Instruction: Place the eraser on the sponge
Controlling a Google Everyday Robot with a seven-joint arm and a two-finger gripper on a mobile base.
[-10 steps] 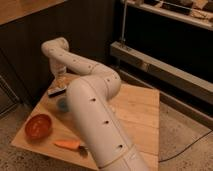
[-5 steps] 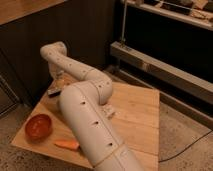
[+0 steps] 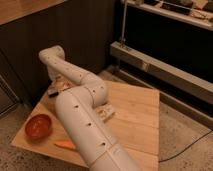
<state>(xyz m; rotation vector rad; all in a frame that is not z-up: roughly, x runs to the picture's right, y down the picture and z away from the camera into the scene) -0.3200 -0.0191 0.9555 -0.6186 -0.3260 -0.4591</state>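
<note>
The gripper point(image 3: 59, 85) hangs beyond the bowl point(image 3: 39, 125), over the desk's point(image 3: 142, 107) far corner, jaws wide, either to take something or having let go. The dark strip beneath looks like the eraser point(image 3: 52, 93). No sponge shows; the arm point(image 3: 82, 117) may hide it.

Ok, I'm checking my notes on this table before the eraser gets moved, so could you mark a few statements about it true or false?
1. A red-orange bowl sits on the wooden table. True.
2. The gripper hangs over the table's right edge. False: it is low at the far left, by the dark eraser.
3. The carrot lies inside the bowl. False: it lies on the table near the front edge.
4. A snack packet lies mid-table. True.
</note>
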